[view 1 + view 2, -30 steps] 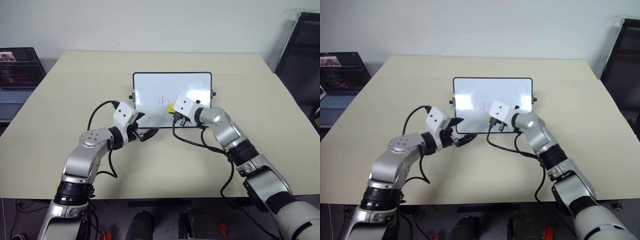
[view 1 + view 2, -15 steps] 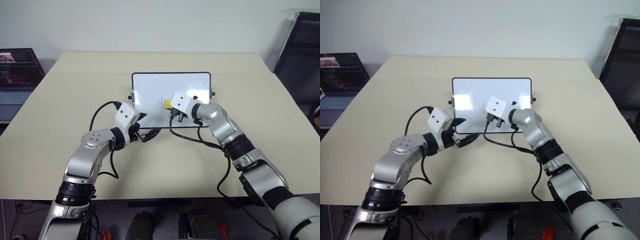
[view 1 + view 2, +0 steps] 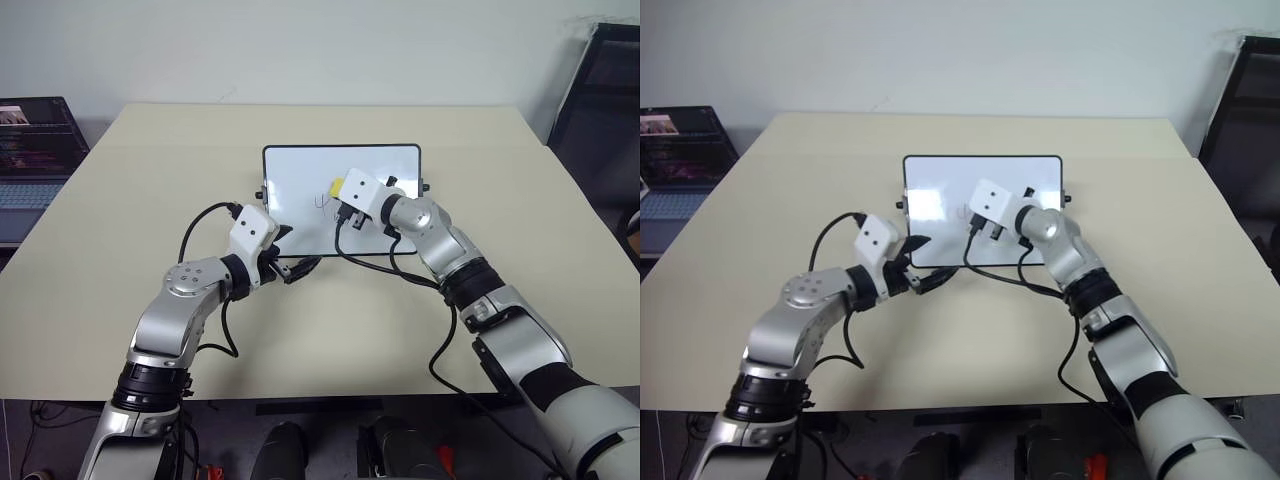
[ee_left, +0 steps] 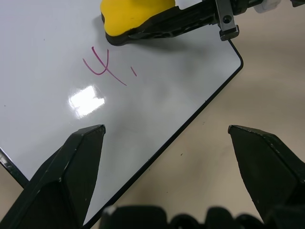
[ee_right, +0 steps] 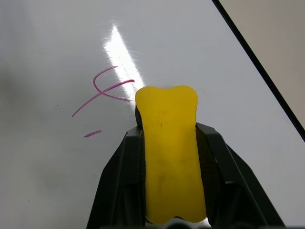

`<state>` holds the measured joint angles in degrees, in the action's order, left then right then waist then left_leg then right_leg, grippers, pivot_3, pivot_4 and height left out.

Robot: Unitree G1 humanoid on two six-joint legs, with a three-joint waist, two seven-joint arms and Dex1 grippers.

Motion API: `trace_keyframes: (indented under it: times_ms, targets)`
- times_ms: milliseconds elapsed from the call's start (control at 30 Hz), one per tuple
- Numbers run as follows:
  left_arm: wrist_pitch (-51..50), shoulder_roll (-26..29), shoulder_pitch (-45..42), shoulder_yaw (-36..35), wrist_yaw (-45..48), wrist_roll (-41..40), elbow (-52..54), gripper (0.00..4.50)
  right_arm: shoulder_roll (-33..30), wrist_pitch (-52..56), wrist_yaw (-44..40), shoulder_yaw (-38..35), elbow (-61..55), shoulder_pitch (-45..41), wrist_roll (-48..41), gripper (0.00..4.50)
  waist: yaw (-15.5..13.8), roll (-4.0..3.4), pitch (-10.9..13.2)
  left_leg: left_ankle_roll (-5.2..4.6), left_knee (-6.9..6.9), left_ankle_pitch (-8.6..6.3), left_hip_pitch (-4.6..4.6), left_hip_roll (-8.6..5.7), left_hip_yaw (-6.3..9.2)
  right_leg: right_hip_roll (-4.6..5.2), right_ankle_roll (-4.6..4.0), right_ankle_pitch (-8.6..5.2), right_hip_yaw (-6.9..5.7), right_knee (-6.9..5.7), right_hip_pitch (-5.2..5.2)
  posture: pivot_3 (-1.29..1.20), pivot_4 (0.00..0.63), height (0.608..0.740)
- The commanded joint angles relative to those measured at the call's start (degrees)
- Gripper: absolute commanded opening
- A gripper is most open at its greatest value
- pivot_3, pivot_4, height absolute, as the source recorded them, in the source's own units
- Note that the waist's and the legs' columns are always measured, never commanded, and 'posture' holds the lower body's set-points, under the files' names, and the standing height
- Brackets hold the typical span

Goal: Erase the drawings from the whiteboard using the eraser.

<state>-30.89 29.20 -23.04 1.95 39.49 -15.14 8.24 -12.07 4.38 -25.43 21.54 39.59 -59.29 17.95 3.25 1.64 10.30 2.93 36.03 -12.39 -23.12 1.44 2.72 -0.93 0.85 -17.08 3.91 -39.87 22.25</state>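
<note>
The whiteboard (image 3: 300,172) stands tilted at the middle of the table. The drawings (image 5: 106,89) are a thin reddish mark and a short dash near the board's centre, also seen as drawings (image 4: 102,67). My right gripper (image 5: 169,132) is shut on the yellow eraser (image 5: 167,152), whose dark underside rests on the board. The eraser's (image 3: 338,186) tip touches the right end of the mark. My left gripper (image 4: 164,131) stands open and empty over the board's near edge, near its left corner.
The beige table (image 3: 150,170) has free room on every side of the board. An open laptop (image 3: 35,150) sits off the table's left edge. A dark chair (image 3: 600,100) stands at the far right. Black cables hang from both wrists over the tabletop.
My right gripper has carried the eraser farther up the board and slightly left, to beside the mark. The left arm has stayed put.
</note>
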Motion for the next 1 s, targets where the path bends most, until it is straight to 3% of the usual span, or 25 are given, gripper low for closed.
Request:
trace_keyframes:
  times_ms: [33, 167, 533, 833, 1000]
  targets:
    - [0.3, 0.1, -0.4, -0.5, 0.0, -0.6, 2.1, 4.50, -0.6, 0.2, -1.8, -0.2, -0.7, -0.4, 0.5, 1.09, 0.0, 0.00, 0.0, 0.00, 0.00, 0.00, 0.00, 0.00, 0.00, 0.00, 0.00, 0.00, 0.00, 0.00, 0.00, 0.00, 0.150, 0.740]
    - [0.5, 0.1, -0.2, -0.4, 0.0, -0.5, 2.0, 4.50, -2.3, 1.0, -7.0, 1.8, -3.9, 2.2, 1.2, 1.09, 0.0, 0.00, 0.0, 0.00, 0.01, 0.00, 0.00, -0.01, 0.01, 0.00, 0.00, 0.00, -0.02, 0.00, -0.01, 0.00, 0.150, 0.740]
    - [0.9, 0.0, -0.6, -0.1, 0.4, -0.5, 1.3, 4.50, -4.9, 2.3, -10.5, 3.6, -9.7, 6.2, 3.6, 1.09, 0.0, 0.00, 0.0, 0.00, 0.02, 0.00, 0.05, -0.01, 0.01, 0.00, 0.01, -0.01, -0.02, -0.01, -0.06, 0.00, 0.150, 0.740]
    - [1.2, -0.2, -0.5, -0.1, 0.4, -0.4, 1.1, 4.50, -2.0, 1.7, -4.1, 0.7, -9.0, 4.1, 3.5, 1.09, 0.1, 0.00, 0.0, 0.00, 0.02, 0.00, 0.07, 0.00, -0.02, -0.01, 0.01, 0.00, -0.01, -0.02, -0.05, 0.00, 0.150, 0.740]
    - [1.1, -0.1, -0.2, -0.2, 0.3, -0.4, 1.4, 4.50, -0.9, 3.3, -6.7, 1.5, -10.1, 5.1, 2.8, 1.09, 0.0, 0.00, 0.0, 0.00, 0.00, 0.00, 0.06, 0.01, -0.02, -0.01, 0.01, -0.01, -0.01, -0.01, -0.04, 0.00, 0.150, 0.740]
